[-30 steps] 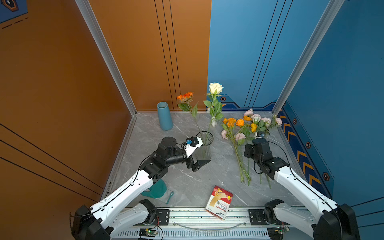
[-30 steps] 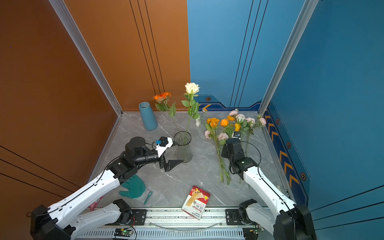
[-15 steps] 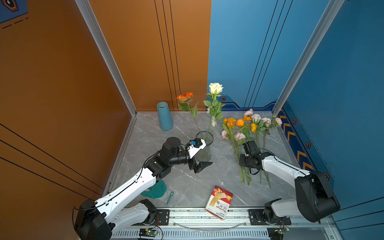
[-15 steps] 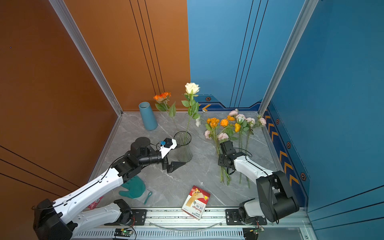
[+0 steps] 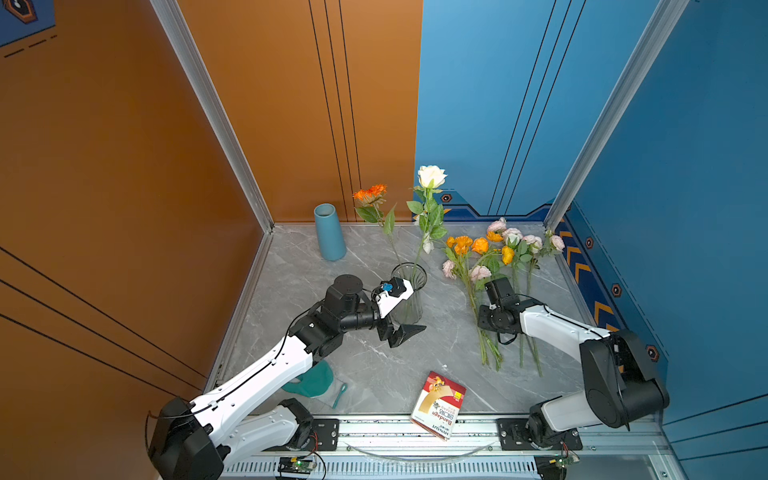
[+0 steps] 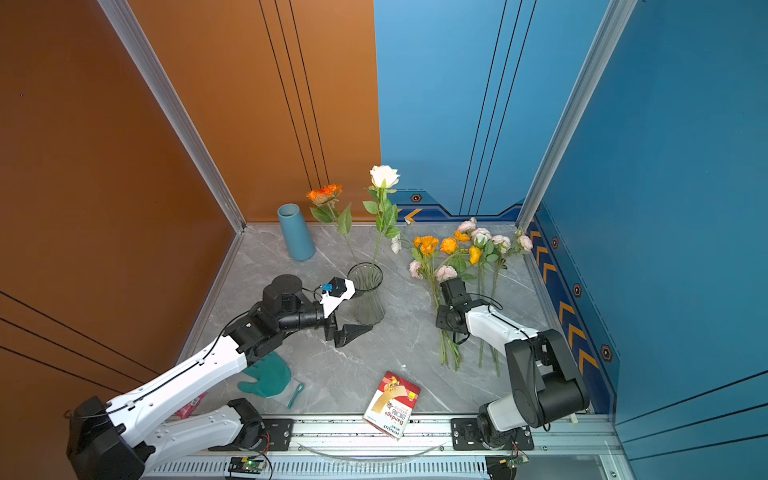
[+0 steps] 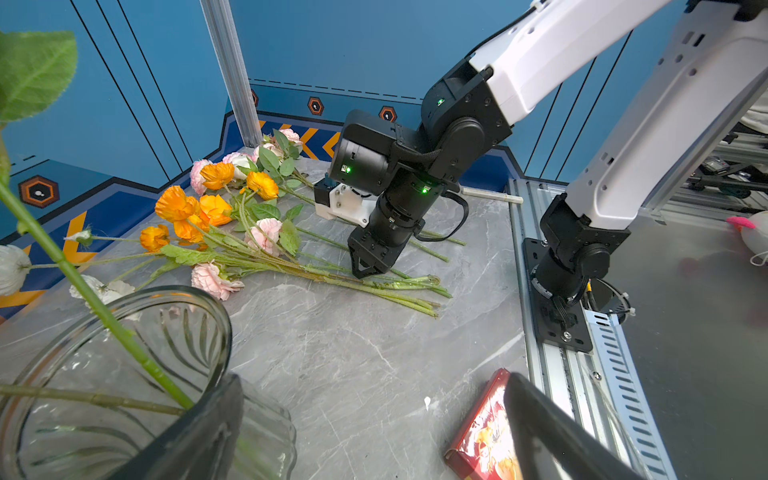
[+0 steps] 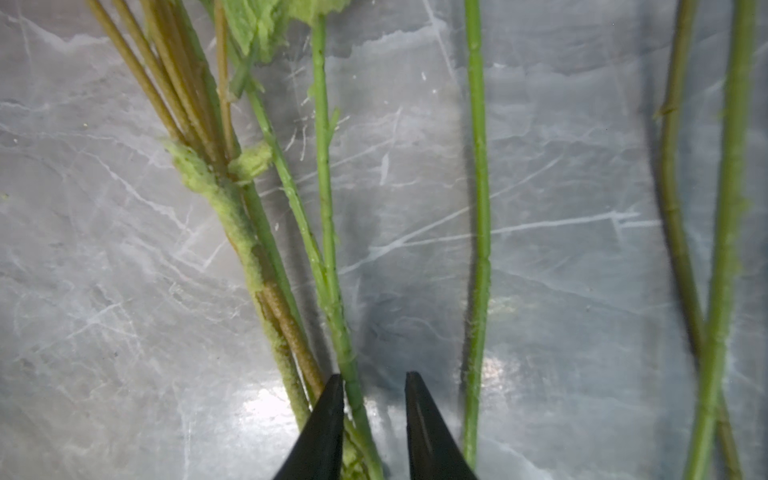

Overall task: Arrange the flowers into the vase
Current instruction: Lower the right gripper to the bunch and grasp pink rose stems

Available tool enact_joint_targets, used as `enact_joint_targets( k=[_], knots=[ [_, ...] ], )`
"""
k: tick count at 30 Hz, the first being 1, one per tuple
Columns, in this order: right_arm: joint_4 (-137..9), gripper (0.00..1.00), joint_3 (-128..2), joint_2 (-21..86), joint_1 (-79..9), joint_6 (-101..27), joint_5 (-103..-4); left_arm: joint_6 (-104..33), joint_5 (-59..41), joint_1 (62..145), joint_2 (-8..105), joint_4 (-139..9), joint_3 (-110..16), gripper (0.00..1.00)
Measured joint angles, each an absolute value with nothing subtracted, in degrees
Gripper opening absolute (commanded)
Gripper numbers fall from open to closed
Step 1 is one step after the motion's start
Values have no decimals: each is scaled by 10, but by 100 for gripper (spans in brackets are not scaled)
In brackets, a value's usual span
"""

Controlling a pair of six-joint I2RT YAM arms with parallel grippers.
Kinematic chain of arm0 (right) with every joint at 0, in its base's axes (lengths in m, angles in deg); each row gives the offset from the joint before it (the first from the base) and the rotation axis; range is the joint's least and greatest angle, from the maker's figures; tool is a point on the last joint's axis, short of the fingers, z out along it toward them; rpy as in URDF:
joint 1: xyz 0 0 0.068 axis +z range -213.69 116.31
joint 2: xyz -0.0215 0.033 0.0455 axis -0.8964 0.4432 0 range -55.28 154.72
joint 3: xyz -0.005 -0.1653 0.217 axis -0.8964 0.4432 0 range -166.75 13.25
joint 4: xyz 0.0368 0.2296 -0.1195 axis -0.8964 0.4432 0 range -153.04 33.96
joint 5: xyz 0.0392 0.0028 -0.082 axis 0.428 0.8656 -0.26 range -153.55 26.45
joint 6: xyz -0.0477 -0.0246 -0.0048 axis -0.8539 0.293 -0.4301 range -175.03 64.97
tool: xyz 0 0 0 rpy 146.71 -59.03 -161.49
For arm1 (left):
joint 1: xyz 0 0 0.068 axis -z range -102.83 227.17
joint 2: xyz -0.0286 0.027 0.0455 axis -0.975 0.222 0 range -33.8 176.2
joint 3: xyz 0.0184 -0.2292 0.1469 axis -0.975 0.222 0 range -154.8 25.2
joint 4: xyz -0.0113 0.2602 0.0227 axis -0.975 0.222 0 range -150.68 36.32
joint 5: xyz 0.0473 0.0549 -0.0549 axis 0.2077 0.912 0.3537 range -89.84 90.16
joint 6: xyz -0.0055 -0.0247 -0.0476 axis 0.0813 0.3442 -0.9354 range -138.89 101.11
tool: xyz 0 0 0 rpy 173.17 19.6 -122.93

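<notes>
2 vases: blue vase (image 5: 329, 232) back-left of glass vase (image 5: 411, 309). Left gripper (image 5: 399, 332) wide open by its rim. 2 flowers (image 5: 431, 176) stand in it, near upright. Bunch (image 5: 482, 272) lies flat to its right, blooms to the back wall, stems to the front, count unclear. Right gripper (image 8: 374, 378) over it, jaws part-closed, gap visible, 1 stem (image 8: 332, 249) between.

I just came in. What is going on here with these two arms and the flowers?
Two robot arms are filling a glass vase. An orange flower and a white rose stand in it already. The left gripper hangs open beside the vase's rim. The right gripper is down on the loose flowers lying on the table, its jaws set either side of one green stem, not yet clamped.
</notes>
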State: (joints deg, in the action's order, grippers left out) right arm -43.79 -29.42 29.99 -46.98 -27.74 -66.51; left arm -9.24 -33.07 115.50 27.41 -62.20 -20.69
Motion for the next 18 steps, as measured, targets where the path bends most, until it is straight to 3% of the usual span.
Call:
enact_joint_targets(
  k=[7,16,18],
  knots=[
    [-442,23,-304,322,-470,-279,-665,-89,-331,1155,274,-622,-207,98],
    [-441,1,-315,335,-470,-299,-667,-88,-331,1155,274,-622,-207,98],
    [-439,0,-317,335,-471,-308,-667,-88,-331,1155,274,-621,-207,98]
  ],
)
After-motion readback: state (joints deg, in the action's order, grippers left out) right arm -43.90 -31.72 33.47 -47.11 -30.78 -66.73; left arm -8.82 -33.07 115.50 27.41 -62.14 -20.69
